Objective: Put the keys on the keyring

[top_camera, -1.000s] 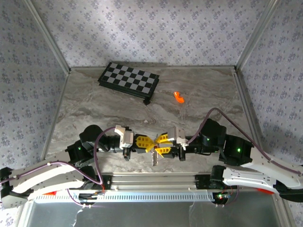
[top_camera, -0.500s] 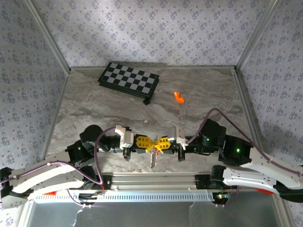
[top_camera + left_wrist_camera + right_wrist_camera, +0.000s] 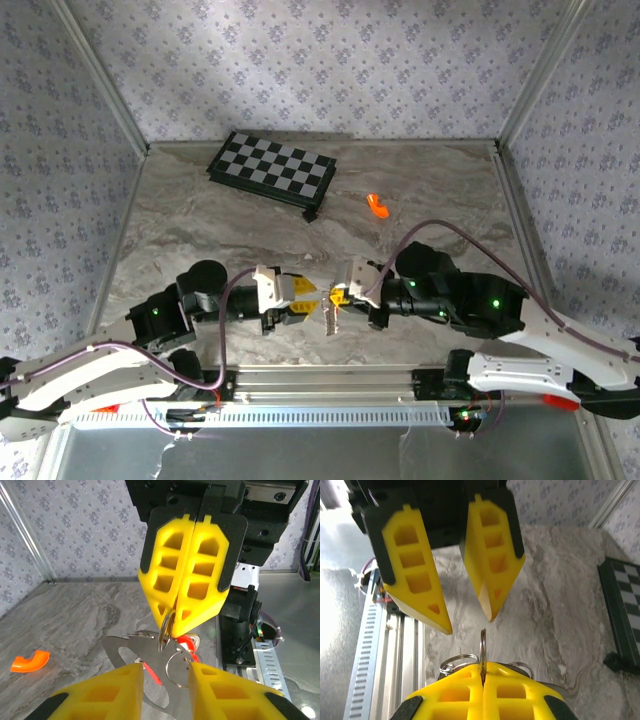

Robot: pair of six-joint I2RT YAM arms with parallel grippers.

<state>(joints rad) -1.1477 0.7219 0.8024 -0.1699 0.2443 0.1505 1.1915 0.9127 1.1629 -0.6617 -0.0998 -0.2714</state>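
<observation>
1. The right arm (image 3: 540, 345) reaches in from the near right corner. It lies well above the marble table (image 3: 430, 190), with its forearm pointing left toward the left gripper.
2. The left arm (image 3: 100, 365) mirrors it from the near left corner, stretched out well above the table and pointing right, so the two wrists face each other.
3. The right gripper (image 3: 482, 669) has its yellow fingers pressed flat together, pinching the keyring (image 3: 483, 642) edge-on between the tips.
4. The left gripper (image 3: 469, 622) stands partly open just beside those tips, with a clear gap between its fingers, and it grips nothing.
5. The keyring, a silver loop, sticks out of the right gripper's tips between the two grippers, above the near middle of the table. Smaller silver rings bunch beside it.
6. The keys (image 3: 188, 641), flat silver pieces with a little red among them, hang in that bunch just under the right gripper's tips. I cannot tell whether they are threaded onto the loop.
</observation>
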